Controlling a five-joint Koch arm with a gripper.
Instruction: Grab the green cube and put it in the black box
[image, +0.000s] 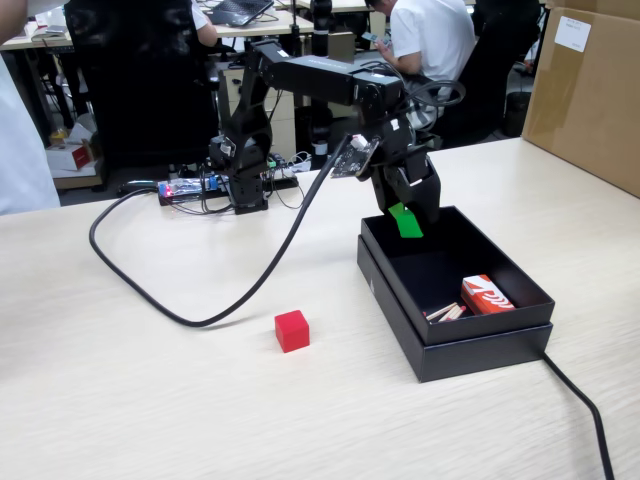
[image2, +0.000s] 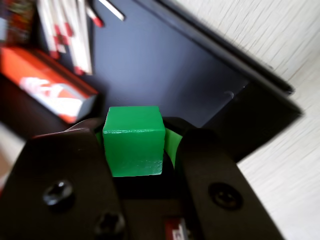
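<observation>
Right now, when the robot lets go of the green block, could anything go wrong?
Maybe. The gripper holds the green cube near the far corner of the black box, so if released too close to the wall it might clip the rim and bounce out. Inside lie an orange matchbox and loose matches; the cube could roll onto them if it bounces that way.

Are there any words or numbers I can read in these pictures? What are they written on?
None can be read.
Red and white packet in the black box: white marks, too blurred to read.
White label on the cardboard box: too small to read.
Red tag on the gripper: cut off and blurred.
Green cube and red cube: plain, no writing.
</observation>
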